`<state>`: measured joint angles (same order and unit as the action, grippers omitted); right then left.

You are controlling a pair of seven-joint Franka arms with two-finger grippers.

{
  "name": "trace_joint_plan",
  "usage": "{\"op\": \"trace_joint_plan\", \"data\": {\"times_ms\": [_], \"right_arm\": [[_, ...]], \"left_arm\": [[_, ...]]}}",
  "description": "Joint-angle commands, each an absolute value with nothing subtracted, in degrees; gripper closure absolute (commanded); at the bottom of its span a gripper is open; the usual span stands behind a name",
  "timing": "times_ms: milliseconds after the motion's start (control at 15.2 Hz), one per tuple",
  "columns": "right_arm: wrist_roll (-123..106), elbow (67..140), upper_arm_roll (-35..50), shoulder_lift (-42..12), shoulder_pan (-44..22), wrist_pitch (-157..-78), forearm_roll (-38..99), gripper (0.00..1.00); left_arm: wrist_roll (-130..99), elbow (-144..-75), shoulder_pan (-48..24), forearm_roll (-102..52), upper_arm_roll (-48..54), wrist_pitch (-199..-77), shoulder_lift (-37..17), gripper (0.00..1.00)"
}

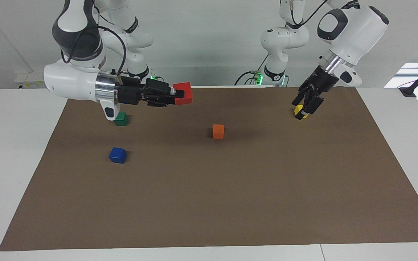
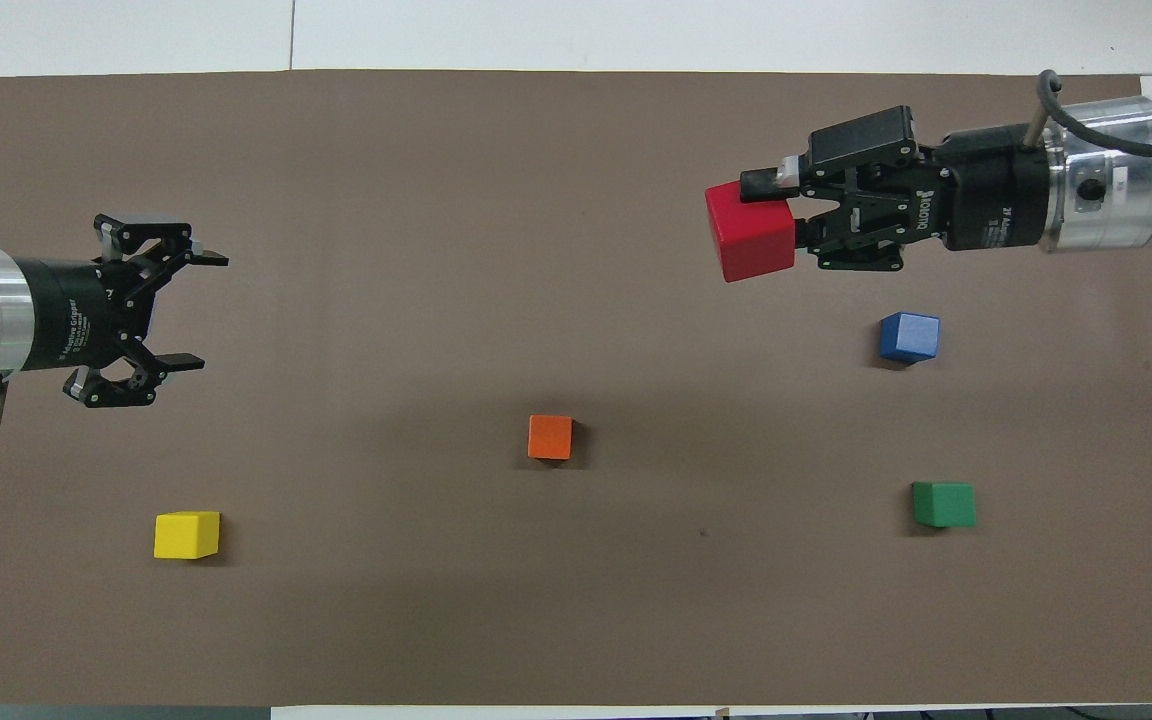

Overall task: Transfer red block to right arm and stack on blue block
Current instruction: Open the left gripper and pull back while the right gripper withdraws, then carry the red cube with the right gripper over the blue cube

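We see the yellow block (image 1: 300, 113) half hidden by the left gripper (image 1: 306, 107); both arms run off the overhead view's edges.

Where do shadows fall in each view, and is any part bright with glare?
Facing view: soft shadow beside the orange block and blue block; a glaring bright patch beyond the white table at the picture's right edge. Overhead view: a broad faint shadow on the brown mat around the orange block; no glare.

A white table (image 1: 20, 152) carries a brown mat (image 1: 230, 203); blue block (image 1: 118, 155), green (image 1: 121, 119), orange (image 1: 218, 131) and yellow (image 2: 186, 534) cubes lie on it, all below the raised pincers.
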<state>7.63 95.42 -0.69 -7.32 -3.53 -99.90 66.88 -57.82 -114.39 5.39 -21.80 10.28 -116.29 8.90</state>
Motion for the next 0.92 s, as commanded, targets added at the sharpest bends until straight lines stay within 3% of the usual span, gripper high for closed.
{"op": "trace_joint_plan", "data": {"times_ms": [0,395,593,857], "right_arm": [[9.05,90.45,-0.53,-8.79,-2.64,-99.76,52.79,1.0],[6.59,88.24,-0.35,-8.88,-3.25,-101.76,19.3,1.0],[6.68,89.03,-0.26,-8.88,-3.69,-101.95,7.51,1.0],[7.9,92.27,-0.26,-8.61,-4.92,-104.31,-2.09,1.0]], "left_arm": [[-46.62,-114.17,6.86,-14.27,10.9,-115.84,7.3,0.0],[-29.85,-107.59,6.77,-1.94,10.9,-108.91,2.73,0.0],[-14.8,-104.87,8.69,-0.63,10.72,-106.18,1.59,0.0],[-12.49,-97.39,7.74,5.0,10.99,-100.55,-2.54,0.0]]}}
